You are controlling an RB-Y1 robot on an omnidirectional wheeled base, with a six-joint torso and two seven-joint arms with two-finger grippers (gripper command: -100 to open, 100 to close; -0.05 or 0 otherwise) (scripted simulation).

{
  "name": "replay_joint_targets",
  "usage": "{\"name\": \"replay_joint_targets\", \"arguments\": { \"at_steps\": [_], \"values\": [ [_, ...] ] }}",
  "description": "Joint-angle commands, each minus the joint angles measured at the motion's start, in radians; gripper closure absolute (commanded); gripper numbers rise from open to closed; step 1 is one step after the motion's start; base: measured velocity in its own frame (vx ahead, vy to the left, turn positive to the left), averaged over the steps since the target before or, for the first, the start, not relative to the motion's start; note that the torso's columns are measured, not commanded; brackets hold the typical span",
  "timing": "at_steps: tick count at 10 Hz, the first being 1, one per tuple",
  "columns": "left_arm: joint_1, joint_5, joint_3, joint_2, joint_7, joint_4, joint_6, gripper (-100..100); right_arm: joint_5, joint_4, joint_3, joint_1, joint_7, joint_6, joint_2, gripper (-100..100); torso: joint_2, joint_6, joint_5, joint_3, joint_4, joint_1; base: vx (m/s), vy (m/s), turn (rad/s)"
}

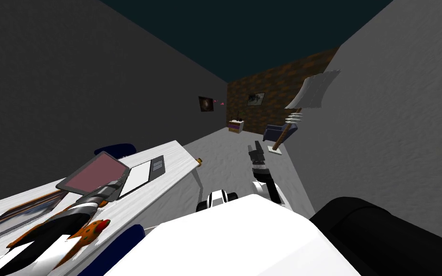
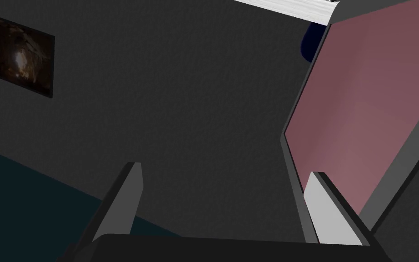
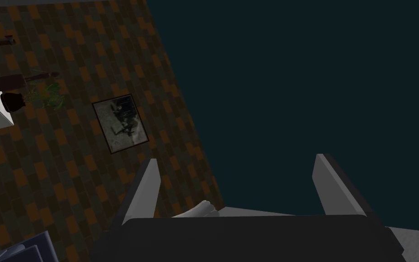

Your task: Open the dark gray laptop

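Here's the laptop [image 1: 98,172], sitting on the white desk [image 1: 179,155] to my left, and its lid is up, tilted back, with a dull pink screen facing out. The pale base lies flat on the desk beside it, the touchpad at its far end.

The left arm reaches across the desk and the left gripper [image 1: 114,184] is right at the lid's near edge. From the wrist, the left gripper [image 2: 224,170] is spread wide, gripping nothing. One finger [image 2: 331,214] lies over the screen side of the laptop [image 2: 367,113], close by the dark bezel; whether it touches, I can't tell. The other finger stands well off, with only the grey wall behind it.

Over on the other side, the right gripper [image 1: 256,148] hangs above the floor, away from the desk. The right gripper [image 3: 236,159] is wide too, and empty.

Near the left forearm, an orange spotted thing [image 1: 90,232] lies on the desk.
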Motion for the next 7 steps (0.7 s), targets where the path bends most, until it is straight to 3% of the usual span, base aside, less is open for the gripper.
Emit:
{"name": "replay_joint_targets", "arguments": {
  "at_steps": [1,7],
  "values": [
    [0.032,0.026,0.010,0.055,0.010,-0.007,0.005,-100,0.000,0.000,0.000,0.000,0.000,0.000,0.000,0,-0.001,0.000,0.000,-0.001,0.000,-0.001,-0.012,0.031,0.006],
    [0.108,0.089,0.033,0.185,0.036,-0.015,0.015,-100,0.000,0.000,0.000,0.000,0.000,0.000,0.000,0,0.000,-0.001,0.000,0.000,0.000,0.001,-0.009,0.031,0.004]
  ]
}}
